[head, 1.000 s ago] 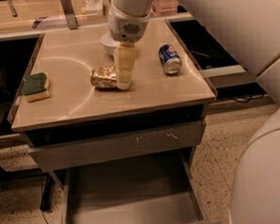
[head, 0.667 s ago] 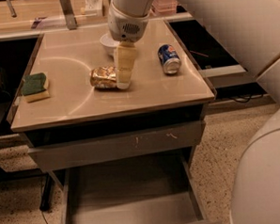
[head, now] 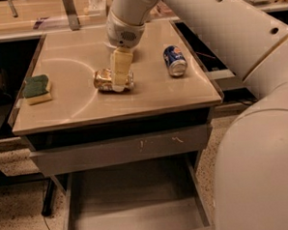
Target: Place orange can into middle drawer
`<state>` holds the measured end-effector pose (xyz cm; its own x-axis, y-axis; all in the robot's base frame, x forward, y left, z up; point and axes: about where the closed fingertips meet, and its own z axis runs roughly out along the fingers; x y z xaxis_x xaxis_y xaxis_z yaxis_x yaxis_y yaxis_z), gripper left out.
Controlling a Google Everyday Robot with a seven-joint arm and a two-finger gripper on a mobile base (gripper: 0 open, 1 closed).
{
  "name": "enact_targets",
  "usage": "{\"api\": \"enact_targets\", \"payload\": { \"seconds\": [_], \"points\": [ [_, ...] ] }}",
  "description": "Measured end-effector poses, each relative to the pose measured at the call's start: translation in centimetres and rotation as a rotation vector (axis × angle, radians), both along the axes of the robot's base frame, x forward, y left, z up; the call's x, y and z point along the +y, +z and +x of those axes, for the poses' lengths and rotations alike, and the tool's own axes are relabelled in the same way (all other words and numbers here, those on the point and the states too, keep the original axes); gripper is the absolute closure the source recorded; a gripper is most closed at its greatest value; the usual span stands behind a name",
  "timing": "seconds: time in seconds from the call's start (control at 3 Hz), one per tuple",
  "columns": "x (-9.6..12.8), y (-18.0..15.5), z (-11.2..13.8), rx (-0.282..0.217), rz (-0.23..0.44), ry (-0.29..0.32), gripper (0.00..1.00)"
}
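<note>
Gripper: centre of the frame, lowered from the white arm but still above the orange can; its pale tip crosses the can's right half
Jaws: spread or closed, it cannot be told from this angle
Orange can: lying on its side on the tan table, just left of centre; not in the drawer
Middle drawer: pulled open at the bottom of the frame, below the table's edge; grey floor bare, low side walls showing left and right
Scratched drawer front: shut, between the tabletop and the open drawer
Blue can: on its side, right of the gripper, well apart from the orange can
Sponge: green over yellow, near the table's left edge
</note>
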<state>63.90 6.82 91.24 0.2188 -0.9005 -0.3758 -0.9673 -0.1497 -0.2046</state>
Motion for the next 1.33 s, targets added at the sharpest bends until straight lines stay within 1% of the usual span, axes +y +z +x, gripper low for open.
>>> {"api": "enact_targets", "payload": {
  "seconds": [0.33,0.67,1.0,1.33],
  "points": [
    [0.6,-2.1,2.2,0.028,0.026,-0.011,0.00],
    [0.0,-4.4,4.1,0.072,0.030,-0.051,0.00],
    [-0.3,-6.3,5.0,0.127,0.033,-0.097,0.00],
    [-0.6,-7.6,5.4,0.163,0.030,-0.127,0.00]
  ]
}}
